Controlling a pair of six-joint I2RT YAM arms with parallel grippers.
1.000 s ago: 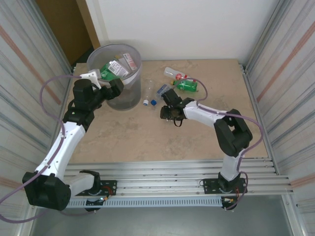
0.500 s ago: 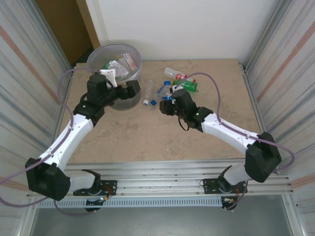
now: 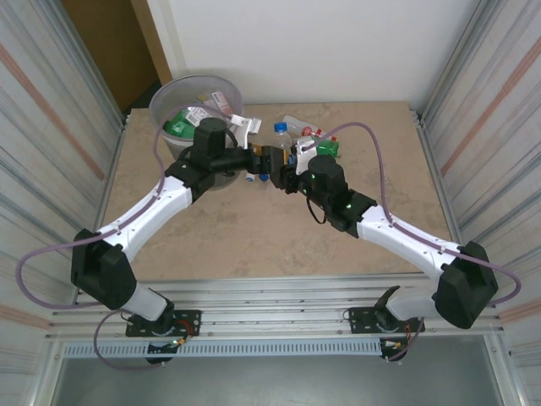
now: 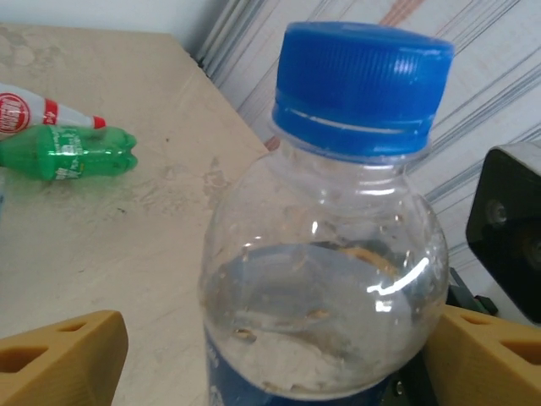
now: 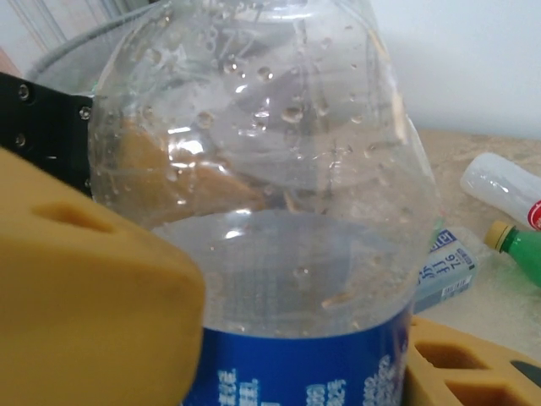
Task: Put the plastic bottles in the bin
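Note:
A clear plastic bottle (image 3: pixel 281 140) with a blue cap and blue label is held upright above the table, with my right gripper (image 3: pixel 292 166) shut on its lower body (image 5: pixel 270 211). My left gripper (image 3: pixel 268 159) faces it from the left, open, with a yellow finger on each side of the bottle (image 4: pixel 325 254). Its left finger (image 4: pixel 59 355) stands clear of the bottle wall. The bin (image 3: pixel 196 79) stands at the back left with several bottles inside. A green bottle (image 3: pixel 328 148) and a clear red-labelled bottle (image 3: pixel 297 127) lie on the table behind the grippers.
Ribbed metal walls close in both sides of the table (image 3: pixel 254 228). A flattened bottle with a blue and white label (image 5: pixel 444 266) lies beside the green bottle (image 5: pixel 520 245). The two arms meet just right of the bin.
My left arm swung right, away from the bin, and its jaws now straddle the bottle and have narrowed a little. My right gripper lifted the bottle.

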